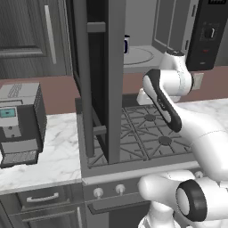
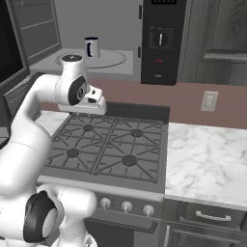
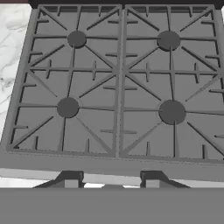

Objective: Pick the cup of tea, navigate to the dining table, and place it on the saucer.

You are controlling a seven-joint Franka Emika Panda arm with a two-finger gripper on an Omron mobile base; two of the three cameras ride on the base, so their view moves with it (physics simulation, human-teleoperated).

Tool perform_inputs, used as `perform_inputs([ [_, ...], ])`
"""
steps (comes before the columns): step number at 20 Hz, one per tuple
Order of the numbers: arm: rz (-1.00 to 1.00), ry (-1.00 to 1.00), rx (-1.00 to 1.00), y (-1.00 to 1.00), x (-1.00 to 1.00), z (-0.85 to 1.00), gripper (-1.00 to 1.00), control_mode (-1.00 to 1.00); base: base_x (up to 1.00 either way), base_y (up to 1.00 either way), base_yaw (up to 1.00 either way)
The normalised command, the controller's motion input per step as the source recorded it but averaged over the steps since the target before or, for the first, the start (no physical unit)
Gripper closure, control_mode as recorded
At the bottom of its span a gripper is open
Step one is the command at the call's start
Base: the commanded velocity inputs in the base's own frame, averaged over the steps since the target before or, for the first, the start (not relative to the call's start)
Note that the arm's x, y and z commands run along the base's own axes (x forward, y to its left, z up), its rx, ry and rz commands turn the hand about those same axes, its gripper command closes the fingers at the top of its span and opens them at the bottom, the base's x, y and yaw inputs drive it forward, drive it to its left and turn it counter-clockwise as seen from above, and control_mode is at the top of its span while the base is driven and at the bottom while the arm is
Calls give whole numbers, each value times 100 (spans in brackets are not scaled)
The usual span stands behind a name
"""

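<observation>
My pincer point(image 3: 108, 181) hangs above the gas stove point(image 3: 118, 83), looking down on it; its two dark tips stand apart at six o'clock with nothing between them. The stove is a grey cast-iron grid of straight bars radiating from four round burners. White, grey-veined marble countertop point(image 3: 11, 52) lies at nine o'clock of it.

The cup of tea point(image 2: 91, 47) stands upright, its long axis vertical, on a pale round platter point(image 2: 113, 59) in the back corner, well apart from my pincer, at twelve o'clock beyond the stove. It is a small grey cylinder with a dark handle facing the left edge of the right base view. The left base view shows only a sliver of the cup of tea beside a dark upright panel point(image 1: 99, 80), plus a boxy grey coffee machine point(image 1: 20, 124) at nine o'clock. The right base view adds a black wall oven point(image 2: 161, 41) and a wall socket point(image 2: 209, 101).
</observation>
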Motion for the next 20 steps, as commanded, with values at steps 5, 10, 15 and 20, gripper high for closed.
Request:
perform_inputs([
  [5, 0, -23, 0, 4, -16, 6, -100, -100, 0, 0, 0],
  [10, 1, -46, 0, 0, -31, 54, -100, -100, 0, 0, 0],
  [15, 1, -44, 0, 3, -20, 84, -100, -100, 0, 0, 0],
  [20, 0, -27, 0, 6, -2, 82, -100, -100, 0, 0, 0],
])
